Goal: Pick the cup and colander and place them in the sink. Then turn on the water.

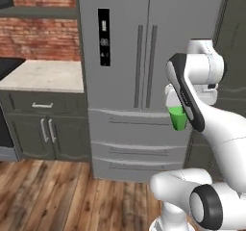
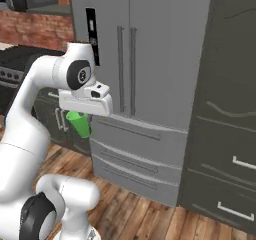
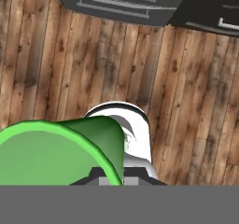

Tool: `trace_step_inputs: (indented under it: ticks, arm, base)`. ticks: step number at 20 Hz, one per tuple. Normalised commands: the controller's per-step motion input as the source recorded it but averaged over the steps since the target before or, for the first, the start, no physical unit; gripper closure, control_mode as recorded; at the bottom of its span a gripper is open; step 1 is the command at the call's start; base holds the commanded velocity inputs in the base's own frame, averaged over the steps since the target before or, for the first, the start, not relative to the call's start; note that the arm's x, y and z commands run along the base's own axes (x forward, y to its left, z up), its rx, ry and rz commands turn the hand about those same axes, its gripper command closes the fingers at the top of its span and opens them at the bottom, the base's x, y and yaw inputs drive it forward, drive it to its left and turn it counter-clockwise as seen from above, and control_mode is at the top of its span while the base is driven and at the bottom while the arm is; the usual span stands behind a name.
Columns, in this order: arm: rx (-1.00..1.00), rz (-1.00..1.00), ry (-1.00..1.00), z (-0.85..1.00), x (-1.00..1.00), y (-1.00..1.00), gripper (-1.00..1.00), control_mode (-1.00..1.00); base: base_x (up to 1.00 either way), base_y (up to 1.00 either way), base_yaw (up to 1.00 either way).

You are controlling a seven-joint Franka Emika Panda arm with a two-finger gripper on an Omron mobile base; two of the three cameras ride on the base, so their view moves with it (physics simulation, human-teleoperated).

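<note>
In the left base view the green cup (image 1: 178,117) hangs just under the claw (image 1: 176,105), held in the air before the grey refrigerator (image 1: 129,57); the arm's dark-edged link hides the cup's right side and the fingers, so the closed grip cannot be seen directly. A marble bench (image 1: 45,75) lies well to the left. In the right base view the cup (image 2: 79,123) juts tilted below the claw (image 2: 81,115), with dark drawers (image 2: 222,184) far right. In the hand view the cup's rim (image 3: 60,146) looms at lower left above the wooden floor (image 3: 186,87), the fingertips in view closed on the rim
</note>
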Motion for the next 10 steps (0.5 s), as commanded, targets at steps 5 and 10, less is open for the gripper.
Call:
trace_step_inputs:
  ticks: [5, 10]
  arm:
    - [0.0, 0.0, 0.0, 0.0, 0.0, 0.0, 1.0, 1.0]
    - [0.0, 0.0, 0.0, 0.0, 0.0, 0.0, 1.0, 1.0]
  base:
    - [0.0, -0.54, -0.4]
    - [0.0, -0.52, -0.4]
